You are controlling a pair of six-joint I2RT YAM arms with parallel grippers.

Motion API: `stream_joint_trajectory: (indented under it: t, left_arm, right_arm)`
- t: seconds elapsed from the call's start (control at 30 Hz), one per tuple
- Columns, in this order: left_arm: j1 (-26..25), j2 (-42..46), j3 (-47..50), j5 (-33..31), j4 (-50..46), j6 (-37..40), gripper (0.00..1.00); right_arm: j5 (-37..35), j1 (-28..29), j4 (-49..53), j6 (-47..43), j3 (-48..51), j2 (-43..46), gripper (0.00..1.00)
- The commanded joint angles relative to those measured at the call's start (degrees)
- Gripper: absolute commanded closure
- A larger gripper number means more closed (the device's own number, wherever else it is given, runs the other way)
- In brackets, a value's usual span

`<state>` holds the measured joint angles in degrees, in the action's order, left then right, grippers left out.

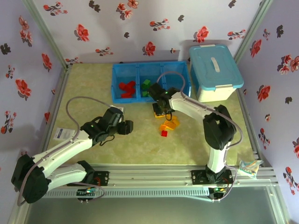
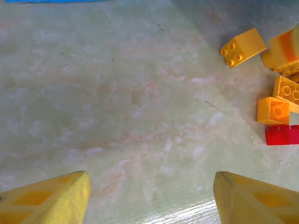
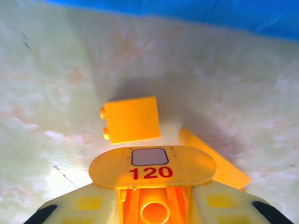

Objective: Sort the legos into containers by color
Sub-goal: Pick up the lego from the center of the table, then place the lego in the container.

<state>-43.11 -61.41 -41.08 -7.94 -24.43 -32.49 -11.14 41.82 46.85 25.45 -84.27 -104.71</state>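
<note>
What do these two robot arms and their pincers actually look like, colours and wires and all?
The left arm and right arm are white tubes joined by chunky black joints, each trailing a looping grey cable. The left gripper has flat yellow wedge fingers with darker orange-yellow diamond patches; the right gripper has paler ones with yellow squares.

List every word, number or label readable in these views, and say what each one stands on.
"120", in red, on the yellow-orange oval plastic piece.
White paper label at the left edge of the pale green table: print too small to read.
Colourful packet at the table's near right corner: too blurred to read.
</note>
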Motion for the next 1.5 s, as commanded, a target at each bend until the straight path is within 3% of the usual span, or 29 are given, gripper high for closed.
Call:
stream_joint_trajectory:
  t: [0.0, 0.33, 0.93, 1.0, 1.07, 1.13, 1.47]
  left_arm:
    - [0.4, 0.6, 0.1, -1.0, 0.5, 0.5, 0.3]
    - [-0.1, 1.4, 1.7, -0.5, 0.5, -0.3, 0.3]
    - [-1.1, 2.5, 2.7, -0.5, 0.5, -1.1, 0.3]
    - [-1.4, 2.4, 2.4, -0.4, 0.4, -0.9, 0.3]
    - [-2.0, 2.1, 2.0, -0.3, 0.2, -0.7, 0.3]
    - [-2.5, 1.7, 1.6, -0.3, 0.1, -0.4, 0.3]
    - [-3.6, -2.1, 0.5, 0.6, 3.0, -0.5, 0.3]
  right_arm:
    - [-4.6, -1.3, 3.4, -1.9, -3.7, 4.1, 0.69]
    - [-0.9, -12.2, 3.8, -5.4, -11.3, 2.8, 0.69]
    - [2.6, -20.9, 10.9, -7.9, -35.0, -20.2, 0.67]
    - [2.6, -21.2, 12.1, -7.8, -37.7, -22.3, 0.62]
    - [3.1, -21.2, 13.2, -7.6, -39.9, -23.6, 0.37]
    - [4.3, -21.1, 12.7, -6.9, -39.7, -22.7, 0.25]
    - [4.6, -19.9, 1.7, -4.6, -18.7, -5.3, 0.24]
